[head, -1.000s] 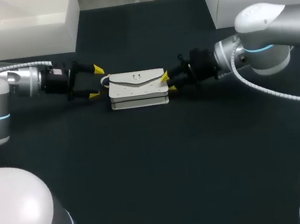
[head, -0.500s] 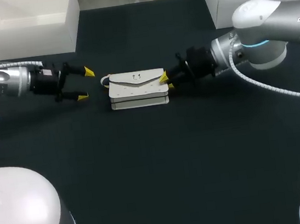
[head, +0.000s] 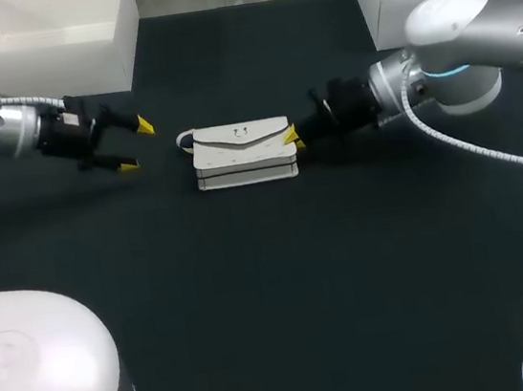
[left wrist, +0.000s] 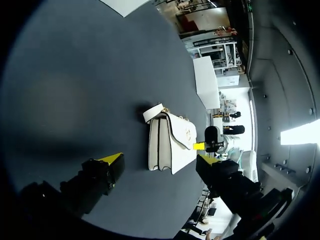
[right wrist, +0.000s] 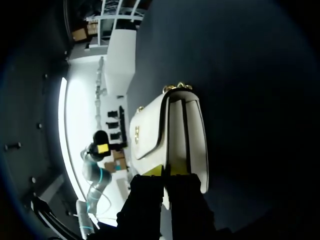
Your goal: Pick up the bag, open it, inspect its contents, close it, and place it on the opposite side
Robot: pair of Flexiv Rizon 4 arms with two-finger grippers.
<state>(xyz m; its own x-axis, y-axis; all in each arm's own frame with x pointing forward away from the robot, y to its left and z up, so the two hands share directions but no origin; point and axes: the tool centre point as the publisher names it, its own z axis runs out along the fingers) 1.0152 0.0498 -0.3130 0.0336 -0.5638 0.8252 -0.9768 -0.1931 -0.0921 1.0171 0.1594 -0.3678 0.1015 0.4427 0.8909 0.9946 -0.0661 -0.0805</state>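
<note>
- The bag (head: 243,152) lay near the middle of the table (head: 273,281), between the two arms. Its flap (head: 239,137) was shut, so the opening step was judged not yet done.
- The right gripper (head: 292,138) was at the bag's right end. In the right wrist view its fingers stood nearly together, pinching that end of the bag (right wrist: 170,135) from two sides. This hold looked suited to anchoring or dragging the bag, not to lifting the flap.
- The left gripper (head: 136,145) hovered well apart from the bag's left end, fingers spread wide and holding nothing. In the left wrist view it faced the bag (left wrist: 167,142) head-on, while backing away from it to the left.
- Risk: a pinch on one end only could let the bag swing or slip when raised.
</note>
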